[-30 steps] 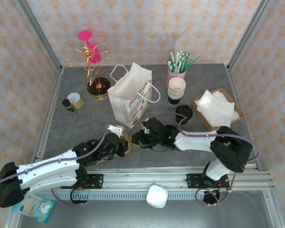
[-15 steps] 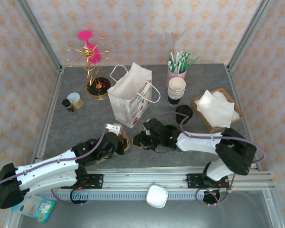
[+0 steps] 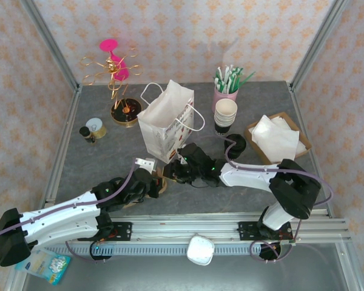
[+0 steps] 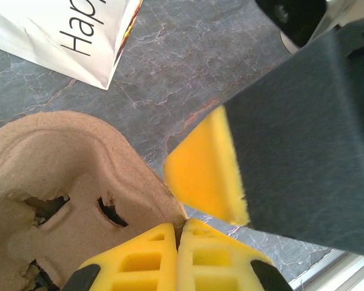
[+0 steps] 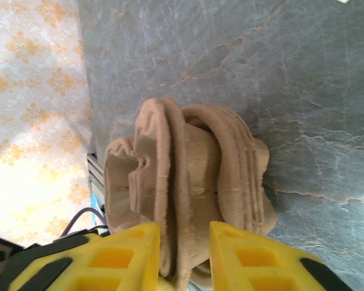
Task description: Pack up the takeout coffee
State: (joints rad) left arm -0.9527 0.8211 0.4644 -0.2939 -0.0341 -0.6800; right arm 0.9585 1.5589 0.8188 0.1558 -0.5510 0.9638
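A brown moulded-pulp cup carrier [image 5: 188, 163] stood on edge on the grey marbled table [image 3: 109, 163], just in front of an upright white paper bag [image 3: 164, 124] with its mouth open. The left gripper [image 4: 179, 233] had its yellow pads pressed together on the carrier's rim. The right gripper [image 5: 185, 233] straddled the carrier, fingers apart. Behind the right arm, a pink cup [image 3: 225, 96] held green-and-white straws [image 3: 227, 77], and a brown tray [image 3: 252, 132] held white napkins [image 3: 279, 138]. Between the tray and a stack of cream-rimmed cups [image 3: 225, 112] sat a round black plastic lid [image 3: 235, 143]. Whether the black takeout cup stood beneath it could not be told.
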